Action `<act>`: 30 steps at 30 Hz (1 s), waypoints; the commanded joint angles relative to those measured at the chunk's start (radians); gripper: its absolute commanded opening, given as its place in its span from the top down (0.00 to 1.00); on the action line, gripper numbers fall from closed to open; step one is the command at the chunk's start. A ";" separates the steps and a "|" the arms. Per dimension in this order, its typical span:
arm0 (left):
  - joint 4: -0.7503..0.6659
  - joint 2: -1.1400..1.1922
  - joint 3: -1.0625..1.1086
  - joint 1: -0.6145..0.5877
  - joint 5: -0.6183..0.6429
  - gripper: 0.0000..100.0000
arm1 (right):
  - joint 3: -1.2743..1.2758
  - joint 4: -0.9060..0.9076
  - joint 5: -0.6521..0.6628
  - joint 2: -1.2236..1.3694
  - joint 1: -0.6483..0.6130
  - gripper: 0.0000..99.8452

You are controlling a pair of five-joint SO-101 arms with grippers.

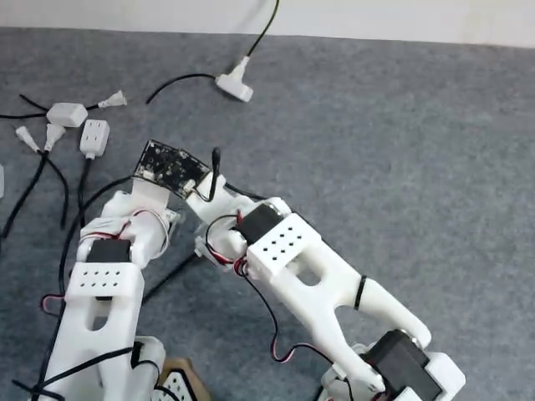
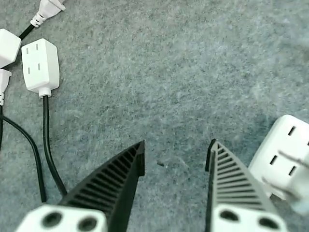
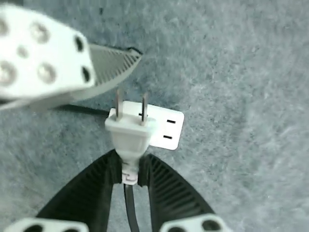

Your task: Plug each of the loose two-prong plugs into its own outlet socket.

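Between the black ribbed fingers of the right end effector point(image 3: 131, 157) sits a white moulded plug point(image 3: 129, 133). The fingers are clamped on its narrow strain-relief neck, with a black cable running back between them. Two flat metal prongs point(image 3: 143, 108) stick straight out ahead, and look where they point: right at a white, round-cornered outlet block point(image 3: 166, 128) lying flat on the bench point(image 3: 251, 72), its dark slots facing up. The prongs overlap the block's near edge, though whether the tips touch it I cannot tell. Just beyond hangs the left end effector point(image 2: 176, 145), jaws spread wide with only grey, felt-like bench covering between the two tapered, grooved fingers point(image 2: 120, 179), and that same outlet block just outside one of them. Farther out on that fuzzy surface there's a second socket point(image 2: 41, 63), a smooth white rounded box with slot pairs on top and a thin black cord point(image 2: 46, 140) trailing from its end. Beside it lies a cluster of small white pieces, including a loose plug point(image 2: 48, 7) on its own cable. From overhead, both white printed arms lean in together, and one more flat-bodied plug point(image 1: 236, 86) rests well apart near the far edge, its black lead curling away.
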 commanded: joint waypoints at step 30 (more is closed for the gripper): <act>0.137 -0.021 -0.205 0.174 0.390 0.72 | 0.094 -0.177 -0.224 -0.070 0.114 0.99</act>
